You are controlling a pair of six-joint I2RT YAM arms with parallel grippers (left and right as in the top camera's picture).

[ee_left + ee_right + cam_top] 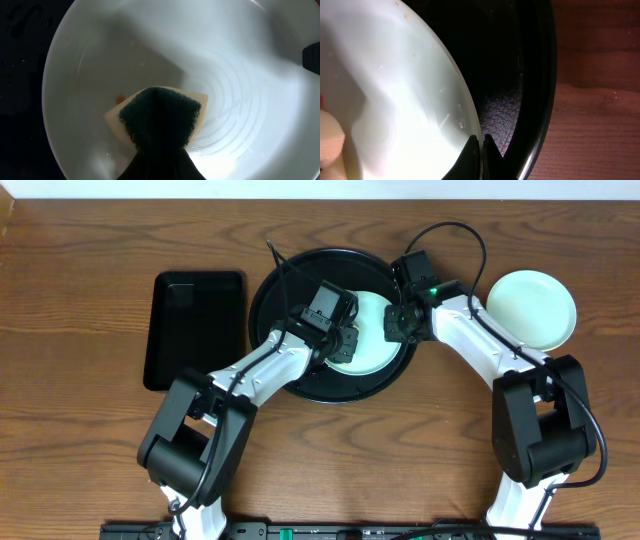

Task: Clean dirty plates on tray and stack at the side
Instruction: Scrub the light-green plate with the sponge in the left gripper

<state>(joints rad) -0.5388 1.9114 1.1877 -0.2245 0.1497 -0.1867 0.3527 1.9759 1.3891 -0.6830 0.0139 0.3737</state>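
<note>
A pale glossy plate [378,348] lies in the round black tray [285,285]. My left gripper [338,340] is shut on a yellow sponge with a dark green scouring face [160,117] and presses it onto the plate's inside [240,60]. A small orange smudge [120,99] sits beside the sponge. My right gripper [398,325] is shut on the plate's right rim [481,145], with one finger inside the plate [395,90] and one outside, over the tray floor [495,115]. A second pale plate [531,309] lies on the table to the right. A third plate is not in view.
A smaller rectangular black tray [195,330] lies left of the round one. The round tray's raised rim [540,75] stands just right of my right fingers, with wooden table [600,100] beyond it. Cables arch above the right arm.
</note>
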